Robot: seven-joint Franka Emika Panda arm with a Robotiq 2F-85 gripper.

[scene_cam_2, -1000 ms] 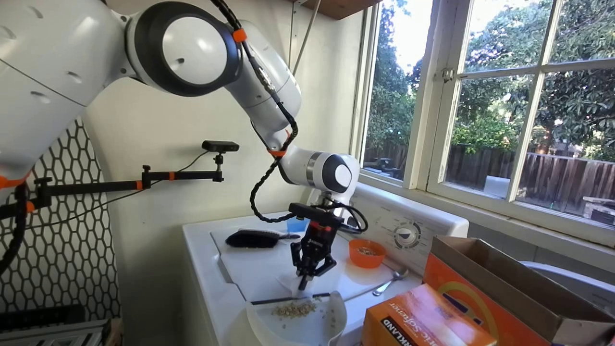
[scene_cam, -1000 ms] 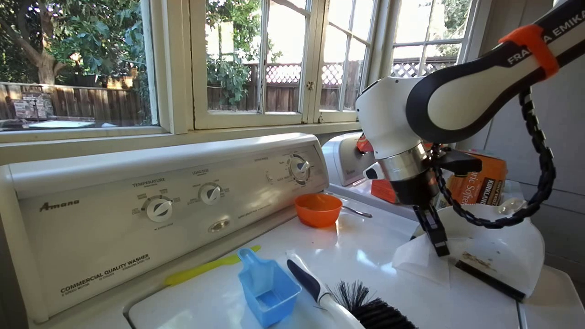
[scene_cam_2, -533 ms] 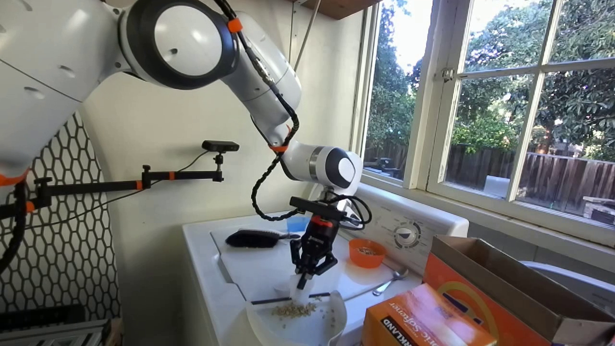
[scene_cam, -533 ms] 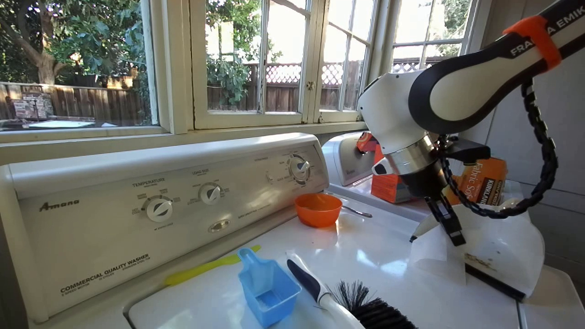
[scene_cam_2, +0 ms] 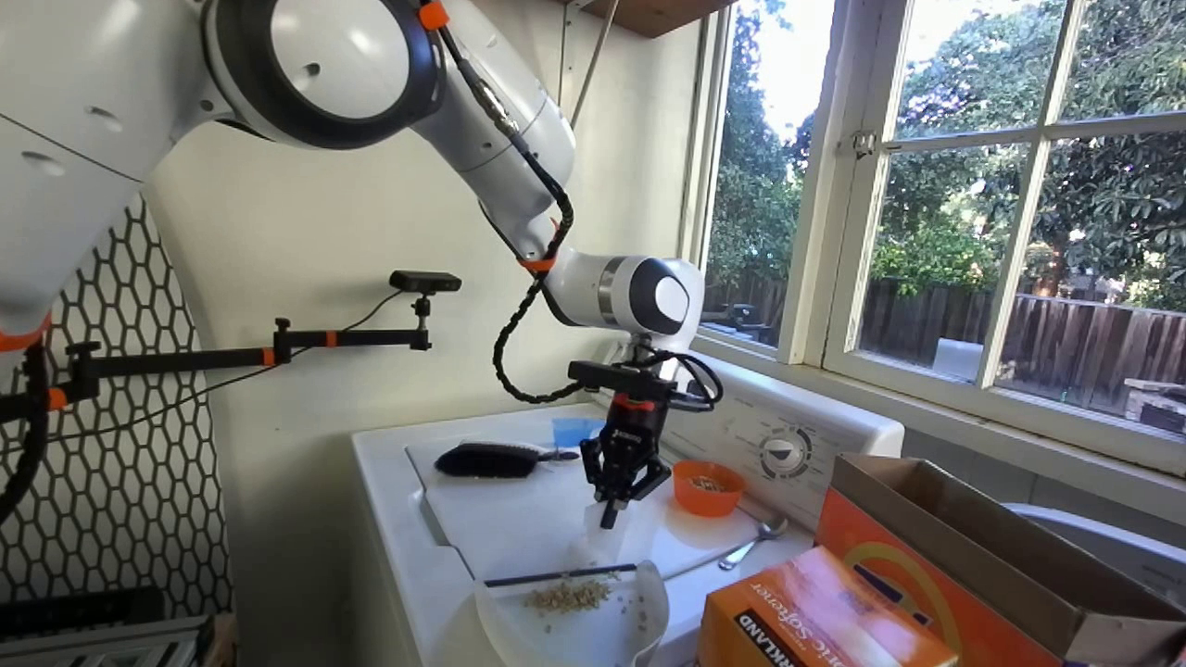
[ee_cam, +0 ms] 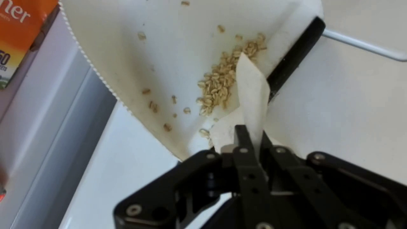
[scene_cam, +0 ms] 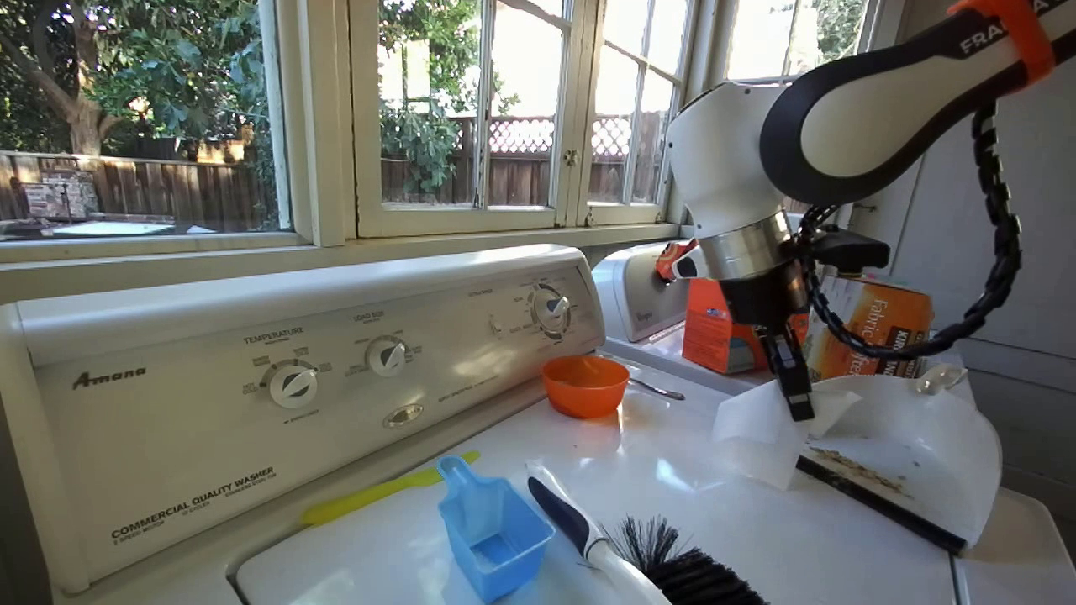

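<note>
My gripper (scene_cam: 803, 412) is shut on a thin white sheet (ee_cam: 252, 92), which sticks up between the fingertips and spreads out below them. In both exterior views the sheet hangs loosely beneath the fingers, near the dustpan's black lip. The white dustpan (scene_cam: 933, 454) lies on the washer's top at its right-hand end. A heap of oat flakes (ee_cam: 219, 82) rests in the pan close to that lip, with scattered flakes (ee_cam: 153, 106) farther in. The wrist view has the sheet covering part of the lip and standing in front of the heap's edge.
On the washer top are an orange bowl (scene_cam_2: 709, 500) with flakes in it, a metal spoon (scene_cam_2: 741, 553), a black-bristled brush (scene_cam: 698, 576), a blue scoop (scene_cam: 496, 538) and a yellow utensil (scene_cam: 387, 487). Orange boxes (scene_cam_2: 815, 611) stand beside the dustpan. The control panel (scene_cam: 454, 353) rises behind.
In an exterior view the gripper moved right towards the dustpan, then up and back left. The sheet went along with it and now hangs higher. The pan and flakes look unmoved.
</note>
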